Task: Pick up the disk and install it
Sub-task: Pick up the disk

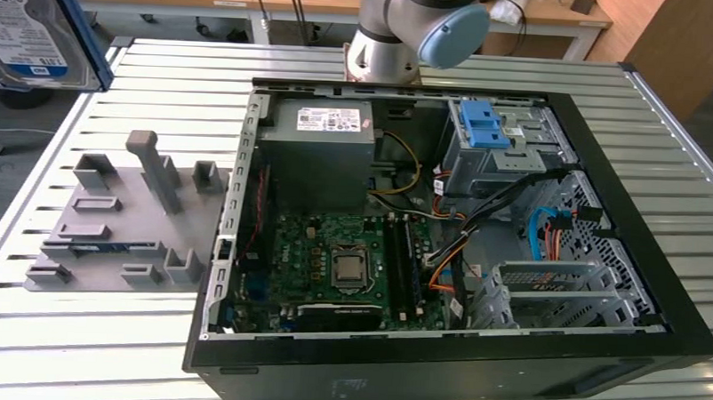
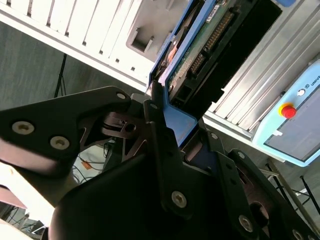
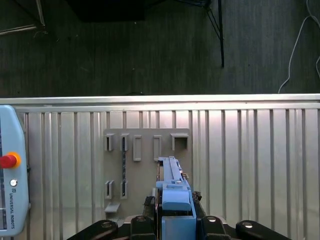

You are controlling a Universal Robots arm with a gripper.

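Gripper (image 3: 176, 226) clamps the disk (image 3: 172, 172) over the grey slotted holder (image 3: 142, 177); a firm, untilted hold seems essential.

In the exterior view the disk (image 1: 31, 28) hangs at the far corner on the exterior view's left. Two picture edges crop it, so only part of its label and blue bracket shows. The arm (image 1: 386, 41) is cut off just above its base. The computer case (image 1: 446, 368) loses the foot of its near wall to the picture's edge. In both wrist views one end of the disk (image 2: 197, 50) (image 3: 172, 175) is buried between the closed jaws, and its label face is hidden. In the first wrist view the disk partly covers the grey slotted fixture (image 3: 130, 160), and the pendant (image 3: 10, 165) is cropped.
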